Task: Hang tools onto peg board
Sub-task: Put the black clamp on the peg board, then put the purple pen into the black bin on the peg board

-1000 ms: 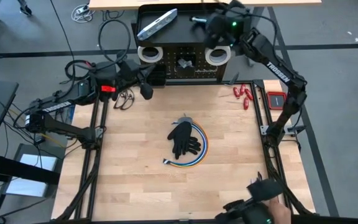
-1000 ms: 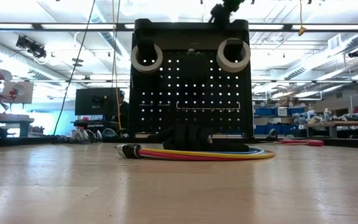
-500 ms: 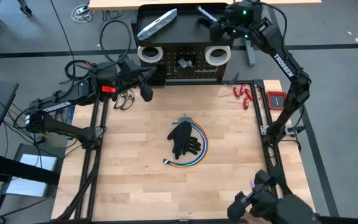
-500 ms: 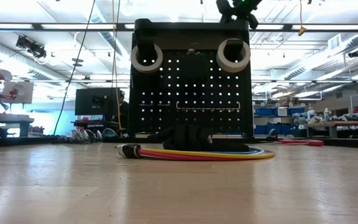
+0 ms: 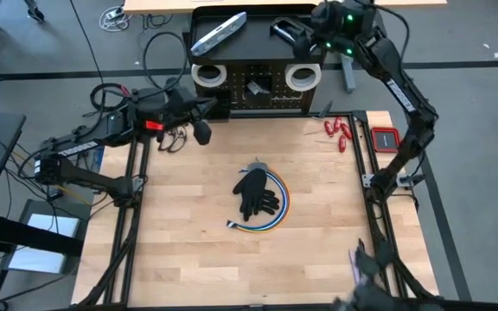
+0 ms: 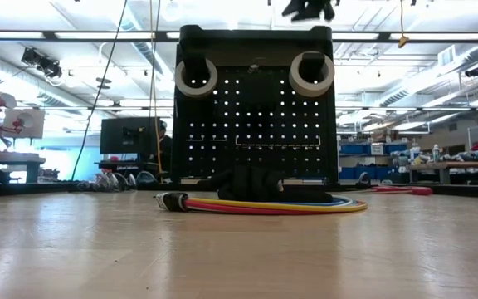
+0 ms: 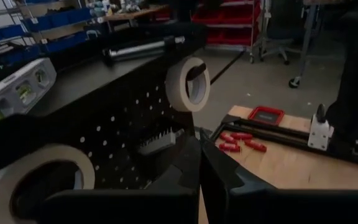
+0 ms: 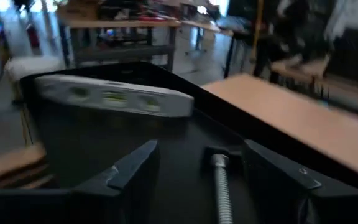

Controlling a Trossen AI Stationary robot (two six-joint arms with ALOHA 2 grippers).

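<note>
I count two white tape rolls (image 5: pixel 207 75) (image 5: pixel 302 77) hung on the one peg board (image 5: pixel 253 97); one silver-grey level (image 5: pixel 218 34) and one black clamp (image 5: pixel 285 28) on its tray top; one black glove (image 5: pixel 254 192) and one coil of coloured cable (image 5: pixel 277 216) on the table (image 5: pixel 188 233); a cluster of small red-handled tools (image 5: pixel 338 131), number unclear; two arms.
</note>
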